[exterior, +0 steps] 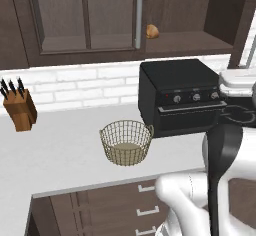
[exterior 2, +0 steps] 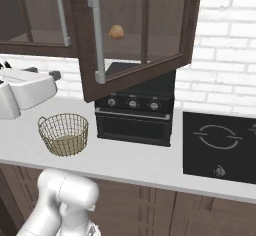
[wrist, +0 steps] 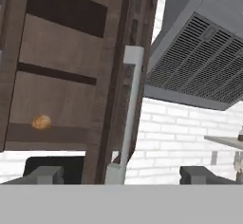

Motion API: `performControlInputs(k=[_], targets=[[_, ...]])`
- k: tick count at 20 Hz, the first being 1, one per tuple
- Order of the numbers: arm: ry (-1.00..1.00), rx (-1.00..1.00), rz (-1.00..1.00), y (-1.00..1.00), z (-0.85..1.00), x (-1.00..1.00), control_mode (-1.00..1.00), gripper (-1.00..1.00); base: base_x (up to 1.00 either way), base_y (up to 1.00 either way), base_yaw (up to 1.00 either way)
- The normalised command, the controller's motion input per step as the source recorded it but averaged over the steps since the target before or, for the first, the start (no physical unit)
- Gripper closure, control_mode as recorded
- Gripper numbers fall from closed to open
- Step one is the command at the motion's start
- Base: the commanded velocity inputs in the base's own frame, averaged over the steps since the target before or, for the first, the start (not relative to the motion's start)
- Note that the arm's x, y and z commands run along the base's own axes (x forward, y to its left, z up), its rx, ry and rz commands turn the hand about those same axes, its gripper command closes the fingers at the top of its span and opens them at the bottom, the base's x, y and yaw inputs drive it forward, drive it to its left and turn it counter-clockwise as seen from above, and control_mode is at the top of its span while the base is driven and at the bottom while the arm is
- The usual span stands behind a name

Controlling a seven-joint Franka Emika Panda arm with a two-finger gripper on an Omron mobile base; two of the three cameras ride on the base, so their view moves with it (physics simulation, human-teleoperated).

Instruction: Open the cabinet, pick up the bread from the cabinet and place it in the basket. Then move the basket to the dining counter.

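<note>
Overhead: cabinet (exterior 2: 135, 35), dark brown wood with glass panels, one door swung out wide, its silver bar handle (exterior 2: 96, 37) hanging over the counter. Bread (exterior 2: 116, 31), a small golden roll, sits on the open shelf inside. Basket (exterior: 126, 142), tan wire mesh, stands on the grey worktop (exterior: 60, 150) just beside a black oven (exterior: 180, 97). Knife block (exterior: 19, 107) well off to the left. Gripper (wrist: 121, 174) spread wide, nothing between its tips, door handle just ahead.
</note>
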Motion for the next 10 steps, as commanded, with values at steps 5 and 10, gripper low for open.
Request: performControlInputs(k=[5, 10], targets=[[0.0, -0.09, -0.44, 0.89, 0.1, 0.66, -1.0, -1.0, 0.0, 0.0, 0.0], [0.0, 0.0, -0.43, 0.31, 0.0, 0.69, -1.0, -1.0, 0.0, 0.0, 0.0]])
